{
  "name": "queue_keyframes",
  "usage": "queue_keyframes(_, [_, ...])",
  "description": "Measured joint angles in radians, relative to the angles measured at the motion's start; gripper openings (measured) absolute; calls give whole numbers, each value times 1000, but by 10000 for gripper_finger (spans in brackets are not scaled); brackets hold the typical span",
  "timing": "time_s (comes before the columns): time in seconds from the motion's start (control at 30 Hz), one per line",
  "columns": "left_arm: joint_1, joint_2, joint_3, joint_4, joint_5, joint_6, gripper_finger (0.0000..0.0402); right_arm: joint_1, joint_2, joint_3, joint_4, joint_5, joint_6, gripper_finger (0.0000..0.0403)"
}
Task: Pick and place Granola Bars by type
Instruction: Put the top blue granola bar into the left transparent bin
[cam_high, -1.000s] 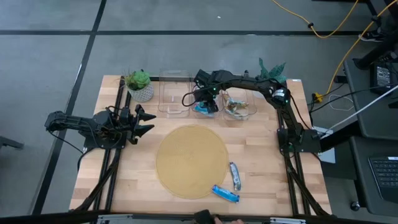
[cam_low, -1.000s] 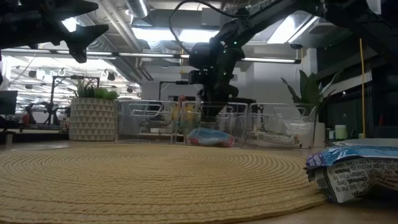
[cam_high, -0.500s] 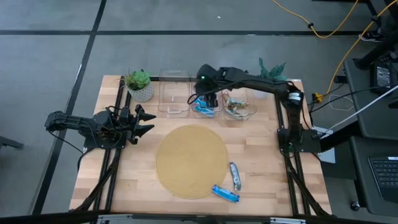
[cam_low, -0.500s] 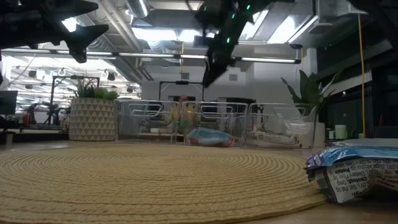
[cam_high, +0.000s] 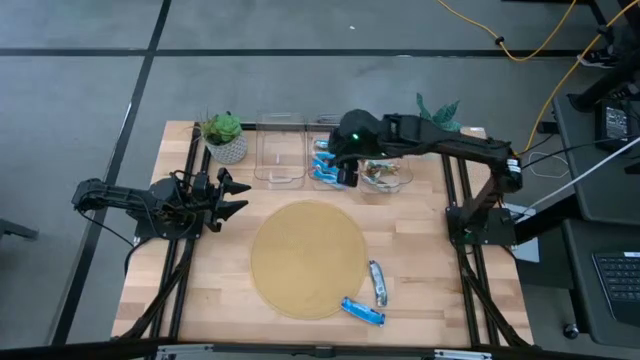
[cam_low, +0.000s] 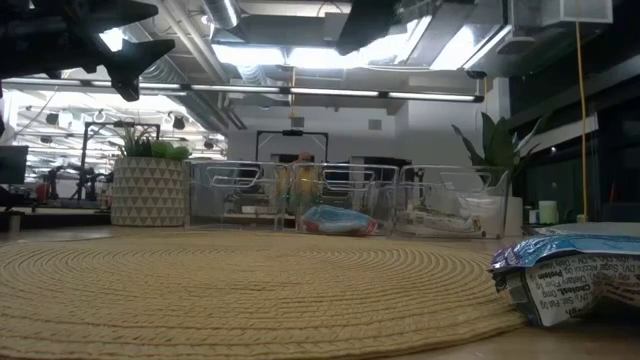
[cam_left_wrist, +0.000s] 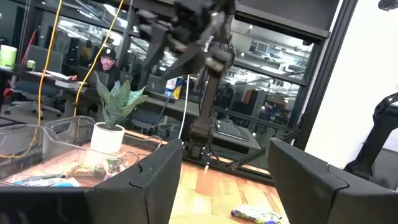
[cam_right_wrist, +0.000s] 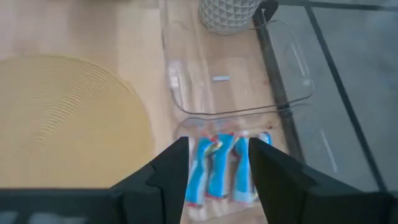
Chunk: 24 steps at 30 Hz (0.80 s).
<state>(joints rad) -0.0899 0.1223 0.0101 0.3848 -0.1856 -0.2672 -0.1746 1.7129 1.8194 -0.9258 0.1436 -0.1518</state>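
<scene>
Three blue granola bars (cam_right_wrist: 219, 169) lie side by side in the middle clear bin (cam_high: 325, 166). Green-brown bars (cam_high: 380, 173) lie in the right bin. On the table near the mat, a silvery bar (cam_high: 377, 282) and a blue bar (cam_high: 362, 311) lie flat; the blue one also fills the low view's right edge (cam_low: 570, 275). My right gripper (cam_right_wrist: 217, 186) hangs open and empty, high above the middle bin (cam_high: 340, 160). My left gripper (cam_high: 228, 195) waits open above the table's left side, holding nothing.
A round woven mat (cam_high: 307, 258) covers the table's middle. The left clear bin (cam_right_wrist: 236, 81) holds no bars. A potted plant (cam_high: 225, 137) stands at the far left corner and another plant (cam_high: 438, 112) behind the right bin. Bare wood lies right of the mat.
My right gripper has risen from low in the middle bin, up and a little toward the table's right, leaving the low view through its top edge. The blue bars in that bin now show uncovered.
</scene>
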Motion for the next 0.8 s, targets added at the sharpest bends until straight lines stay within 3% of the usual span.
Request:
queue_keyframes(0.2, [0,0,0,0,0,0,226,121,-69,0,-124,102,238,161])
queue_keyframes(0.5, [0,0,0,0,0,0,226,371,-95,0,-415,256,727,159])
queue_keyframes(0.8, [0,0,0,0,0,0,226,578,-95,0,-450,304,1042,159])
